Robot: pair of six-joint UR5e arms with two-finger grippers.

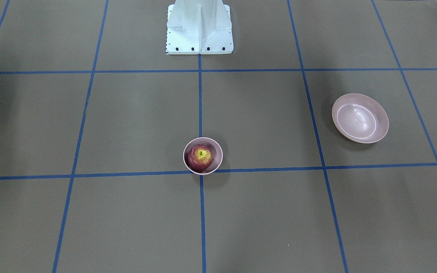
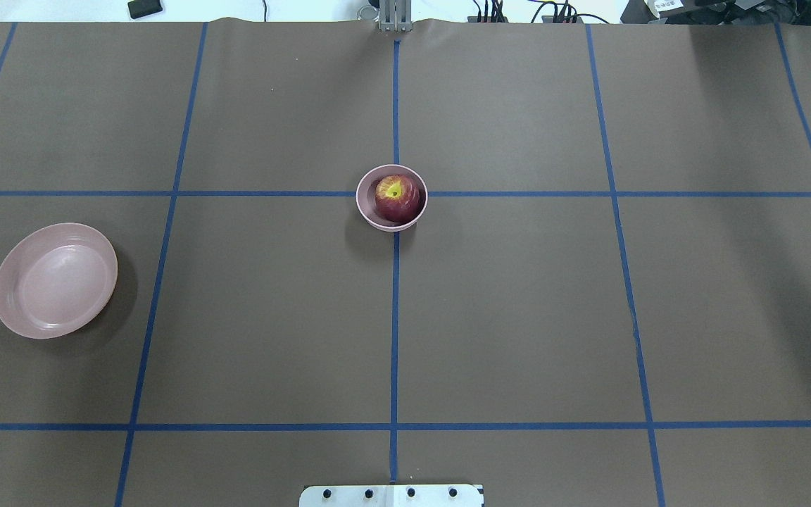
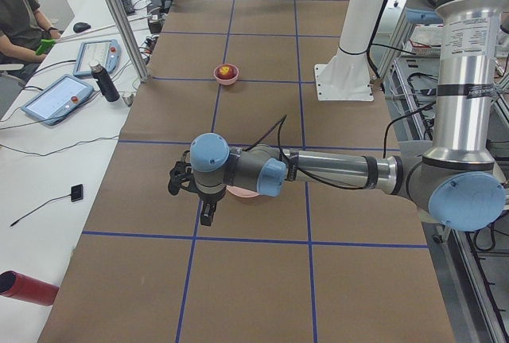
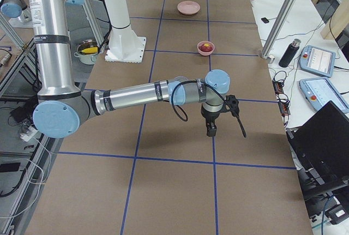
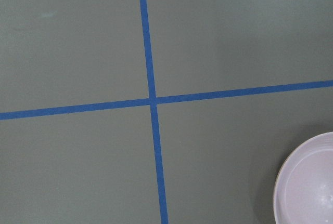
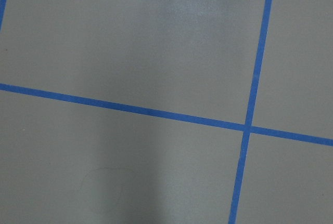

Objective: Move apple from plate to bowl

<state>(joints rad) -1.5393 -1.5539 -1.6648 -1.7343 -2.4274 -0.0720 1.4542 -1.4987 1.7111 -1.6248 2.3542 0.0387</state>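
The dark red apple [image 1: 200, 157] with a yellow stem patch sits inside the small deep pink bowl [image 1: 216, 151] at the table's middle; it also shows in the overhead view [image 2: 397, 198]. The wide shallow pink plate [image 1: 360, 118] lies empty on the robot's left side [image 2: 55, 279]. The left gripper [image 3: 208, 216] hangs beside the plate [image 3: 242, 192], and its wrist view shows the plate's rim [image 5: 283, 177]. The right gripper [image 4: 210, 132] hangs over bare table, far from the bowl [image 4: 205, 48]. Both grippers show only in the side views, and both are open.
The white robot base [image 1: 199, 28] stands at the table's robot-side edge. Blue tape lines grid the brown table. A side bench holds tablets [image 3: 57, 98] and a dark bottle [image 3: 103, 82]; a person [image 3: 20, 17] sits there.
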